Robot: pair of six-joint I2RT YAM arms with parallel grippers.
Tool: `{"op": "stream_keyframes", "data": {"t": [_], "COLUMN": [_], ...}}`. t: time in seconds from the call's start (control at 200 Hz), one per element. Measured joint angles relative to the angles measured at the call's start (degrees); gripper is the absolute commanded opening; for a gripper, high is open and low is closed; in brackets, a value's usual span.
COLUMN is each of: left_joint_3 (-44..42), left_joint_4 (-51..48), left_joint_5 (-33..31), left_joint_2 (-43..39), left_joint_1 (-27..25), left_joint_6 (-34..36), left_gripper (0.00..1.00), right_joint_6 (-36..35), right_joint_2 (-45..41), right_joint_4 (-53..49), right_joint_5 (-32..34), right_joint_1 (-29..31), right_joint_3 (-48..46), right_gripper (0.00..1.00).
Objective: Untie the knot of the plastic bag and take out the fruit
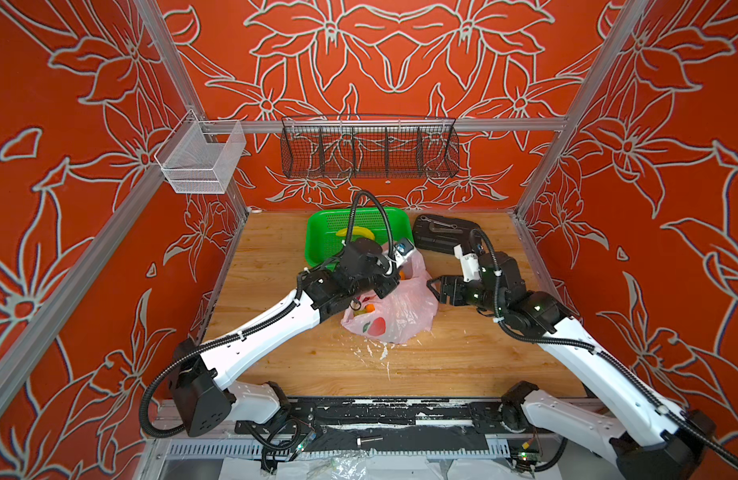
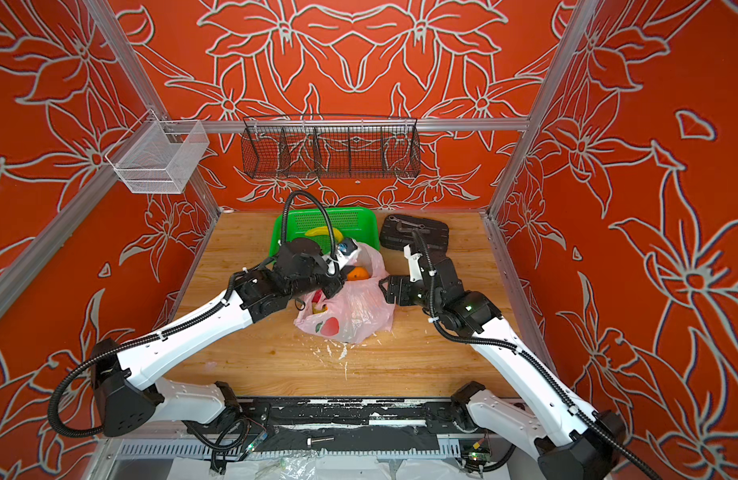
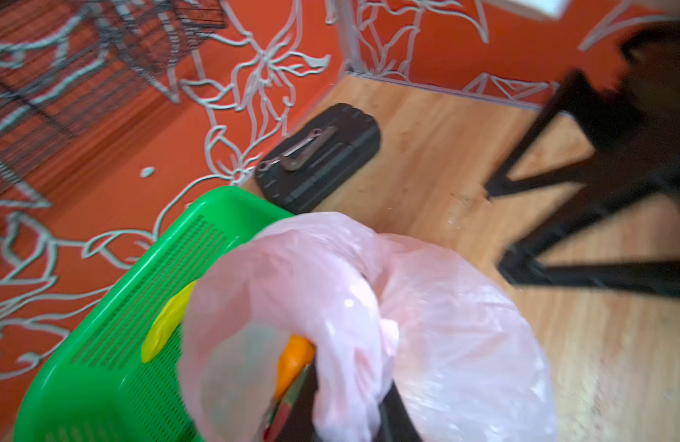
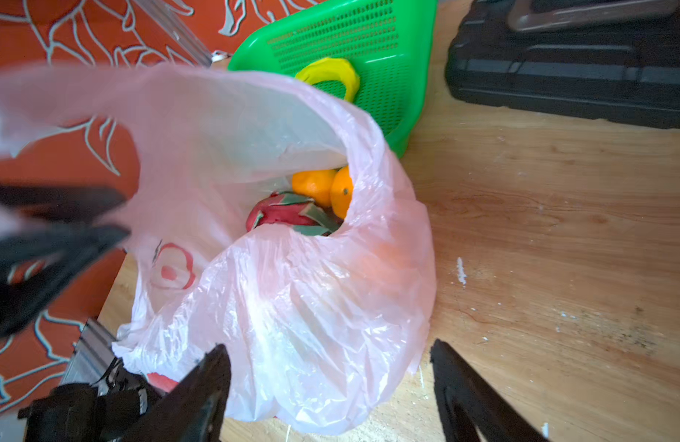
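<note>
On the left, we are reaching our left tool (image 3: 348, 405) down into the open mouth of the plastic bag (image 1: 404, 309). Its jaws are looking almost closed. Thin pink plastic is bunching up between them, so we are thinking it is pinching the bag's edge and not a fruit. Holding that edge up is probably making the mouth gape, so we can get inside.

We are not seeing any knot, so we are guessing that part is done.

Just beside this tool, down in the bag, the fruit is sitting: two oranges (image 4: 323, 187) touching each other and a dragon fruit (image 4: 282, 214) right next to them. None of it is lying out on the counter (image 1: 462, 357) yet.

Past the left tool, a green basket (image 4: 330, 34) is holding only a banana (image 4: 330, 72). We are guessing the fruit belongs there.

On the right, our right tool (image 4: 328, 356) is hovering just beside the bag's side. Its jaws are standing wide apart and holding nothing. We are thinking it is placed there to grab that side, so the floppy bag is not sliding around.

Beyond it, a black case (image 4: 560, 76) is lying out of the way.
</note>
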Motion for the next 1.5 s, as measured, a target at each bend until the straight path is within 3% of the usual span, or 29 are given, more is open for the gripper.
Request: {"op": "stream_keyframes", "data": {"t": [0.155, 0.355, 0.696, 0.796, 0.876, 1.006, 1.076, 1.306, 1.501], "left_joint_3": [0.72, 1.07, -0.66, -1.29, -1.31, -1.29, -1.31, -2.25, -7.50], "left_joint_4": [-0.83, -3.21, -4.85, -5.31, -5.42, -5.97, -6.34, -7.19, -7.63], "left_joint_5": [-2.62, -1.55, 4.15, 4.52, 4.90, 6.10, 6.23, 6.25, 6.71], "left_joint_2": [-0.11, -0.11, -0.15, -0.11, 0.26, 1.73, 2.64, 3.52, 3.52], "left_joint_1": [3.32, 8.87, 14.80, 15.37, 16.39, 20.09, 21.86, 23.30, 23.87], "left_joint_6": [-6.45, -14.99, -22.82, -23.43, -24.15, -25.75, -26.34, -27.50, -28.44], "left_gripper": [0.18, 0.18, 0.18, 0.18, 0.18, 0.18, 0.18, 0.17, 0.18], "right_joint_6": [-2.64, -3.85, 1.66, 2.47, 1.97, 2.27, 2.36, 3.76, 6.62], "right_joint_2": [4.76, 14.43, 33.51, 37.40, 38.45, 35.58, 31.61, 18.45, 17.29], "right_joint_4": [1.92, 3.67, -6.03, -10.56, -12.85, -13.33, -12.98, -12.66, -10.99], "right_joint_5": [1.27, 1.81, 16.63, 19.50, 20.28, 19.93, 19.23, 16.11, 9.94], "right_joint_1": [7.37, 11.63, 18.23, 20.22, 21.20, 21.88, 21.88, 21.75, 21.88], "right_joint_3": [2.78, 8.98, 25.24, 29.09, 29.81, 25.05, 19.78, 5.84, -5.31], "right_gripper": [0.84, 0.86, 0.85, 0.69, 0.45, 0.23, 0.16, 0.18, 0.24]}}
